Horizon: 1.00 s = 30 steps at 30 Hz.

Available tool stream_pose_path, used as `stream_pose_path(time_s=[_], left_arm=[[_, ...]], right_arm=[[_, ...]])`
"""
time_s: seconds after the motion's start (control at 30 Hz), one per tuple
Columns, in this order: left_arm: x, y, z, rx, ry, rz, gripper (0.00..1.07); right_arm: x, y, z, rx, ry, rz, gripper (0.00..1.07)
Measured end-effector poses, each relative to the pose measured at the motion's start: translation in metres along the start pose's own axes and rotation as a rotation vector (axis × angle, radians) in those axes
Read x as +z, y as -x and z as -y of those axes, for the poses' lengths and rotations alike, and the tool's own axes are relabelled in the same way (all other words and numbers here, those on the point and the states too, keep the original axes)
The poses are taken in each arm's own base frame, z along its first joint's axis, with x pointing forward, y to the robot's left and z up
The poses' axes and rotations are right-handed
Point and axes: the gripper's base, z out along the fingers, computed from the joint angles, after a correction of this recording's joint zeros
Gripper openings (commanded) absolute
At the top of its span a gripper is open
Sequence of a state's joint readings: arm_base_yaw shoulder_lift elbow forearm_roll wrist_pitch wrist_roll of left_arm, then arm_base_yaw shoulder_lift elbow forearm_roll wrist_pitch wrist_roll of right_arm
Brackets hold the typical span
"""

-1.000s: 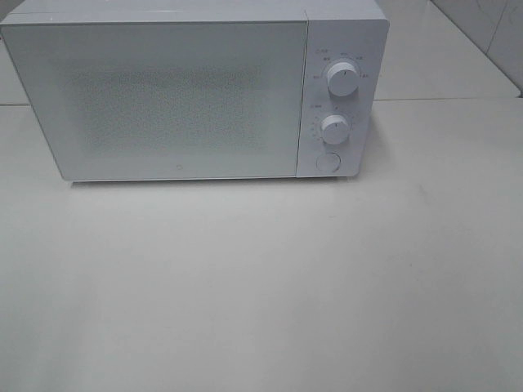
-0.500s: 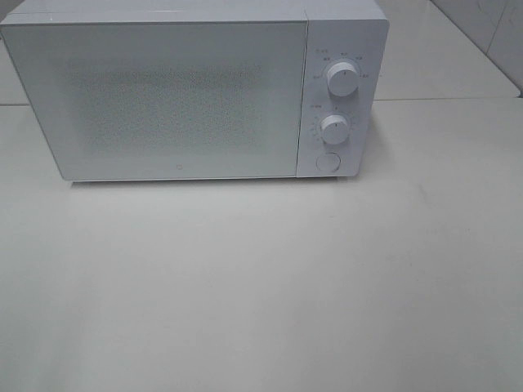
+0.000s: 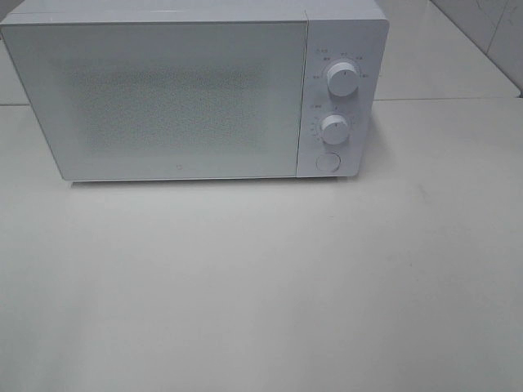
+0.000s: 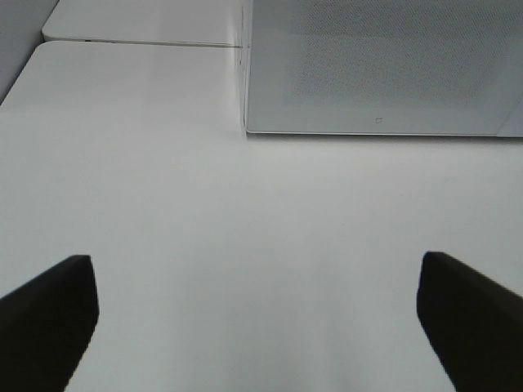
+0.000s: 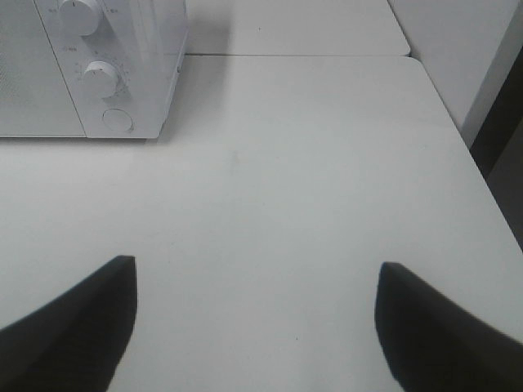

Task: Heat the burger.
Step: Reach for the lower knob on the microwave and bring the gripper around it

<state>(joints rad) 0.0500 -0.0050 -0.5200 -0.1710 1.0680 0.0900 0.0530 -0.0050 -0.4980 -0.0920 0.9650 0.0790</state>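
Nearest first. Found left gripper (image 4: pixel 255 273) with jaws spread wide, nothing between them, hanging above the pale table (image 4: pixel 245 212). Found right gripper (image 5: pixel 255 269) much the same: jaws well parted, gripping nothing, over the same table. Saw neither gripper in the high view.

Farther out, at 12 o'clock in the high view: noted white microwave (image 3: pixel 180 98) standing on the table, door (image 3: pixel 163 155) shut, dotted window too pale to see through. Noted control panel at about 1 o'clock: upper dial (image 3: pixel 341 79), lower dial (image 3: pixel 334 129) just below, round button (image 3: pixel 327 162) lowest.

Searched all three views for the burger. Not found anywhere. Could not tell whether shut inside the microwave or lying off past the frame edges. Could therefore give no heading for it and no long axis.

Judged the step in hand as a standing-off pause: both grippers empty and well apart from the microwave. Could not settle from this alone whether loading was yet to come or already done.

Judged next move as work at the panel, probably for the right gripper, being nearer that side: either a press on the round button to free the door, or a turn of a dial to start heating. Reckoned either would need a straight approach toward 12 o'clock, jaws narrowed first, and contact kept square on a small round control.
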Motion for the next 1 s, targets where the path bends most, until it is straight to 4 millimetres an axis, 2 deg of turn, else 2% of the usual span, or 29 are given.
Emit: stream_pose_path(time_s=[0.4,0.5,0.77,0.87,0.93,1.0], left_arm=[[0.0,0.0,0.0,0.0,0.0,0.0,0.98],[0.0,0.0,0.0,0.0,0.0,0.0,0.98],[0.0,0.0,0.0,0.0,0.0,0.0,0.98],[0.0,0.0,0.0,0.0,0.0,0.0,0.98],[0.0,0.0,0.0,0.0,0.0,0.0,0.98],[0.0,0.0,0.0,0.0,0.0,0.0,0.98]], right_arm=[[-0.001,0.001,0.0,0.0,0.0,0.005,0.76],[-0.003,0.006,0.0,0.001,0.001,0.021,0.76],[0.016,0.029,-0.002,-0.021,-0.007,0.026,0.76],[0.025,0.038,-0.003,-0.026,-0.003,0.025,0.76],[0.038,0.048,-0.005,-0.032,0.003,0.026,0.76],[0.042,0.05,-0.005,-0.033,0.004,0.029,0.76]])
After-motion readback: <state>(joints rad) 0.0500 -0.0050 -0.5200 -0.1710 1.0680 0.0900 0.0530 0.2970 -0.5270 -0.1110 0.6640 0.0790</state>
